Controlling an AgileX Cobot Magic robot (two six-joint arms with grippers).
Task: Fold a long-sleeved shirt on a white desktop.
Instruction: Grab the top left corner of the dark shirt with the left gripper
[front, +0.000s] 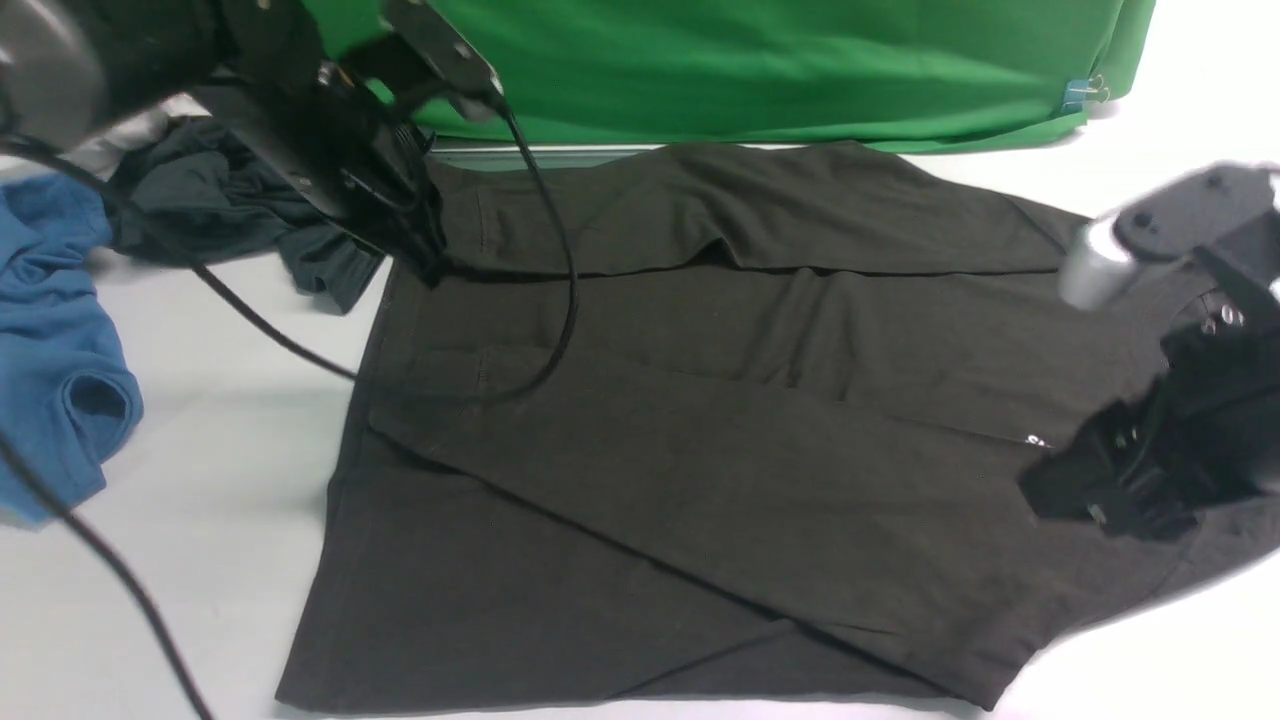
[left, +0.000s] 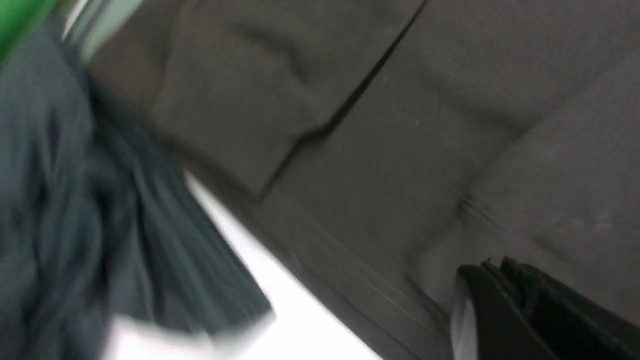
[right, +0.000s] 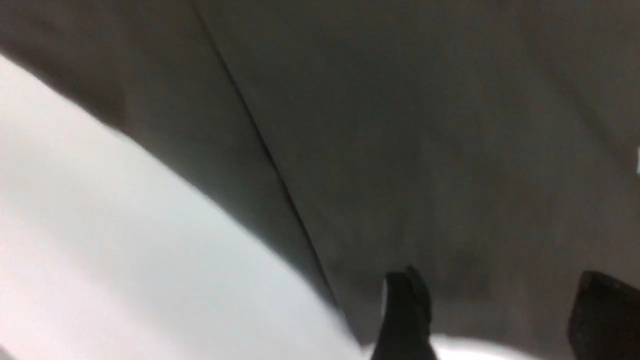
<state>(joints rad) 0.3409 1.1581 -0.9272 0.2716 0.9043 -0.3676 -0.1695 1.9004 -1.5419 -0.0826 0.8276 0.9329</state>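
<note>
The long-sleeved shirt (front: 700, 450) lies spread on the white desktop (front: 200, 480), dark brownish-black, with both sleeves folded across its body. My left gripper (front: 432, 268) is at the shirt's far left corner, tips well above the cloth. In the left wrist view the left gripper (left: 492, 267) is shut, well above the shirt (left: 400, 125), with no cloth seen between the jaws. My right gripper (front: 1080, 495), blurred, hovers over the shirt's right side near the small white print. In the right wrist view the right gripper (right: 495, 285) stands open over the shirt (right: 425, 125), beside bare desktop (right: 100, 225).
A dark grey-green garment (front: 230, 210) lies crumpled at the back left, touching the shirt's corner, and fills the side of the left wrist view (left: 75, 200). A blue garment (front: 50, 330) lies at the far left. The green backdrop (front: 750, 70) hangs behind. The left arm's cable (front: 560, 260) droops over the shirt.
</note>
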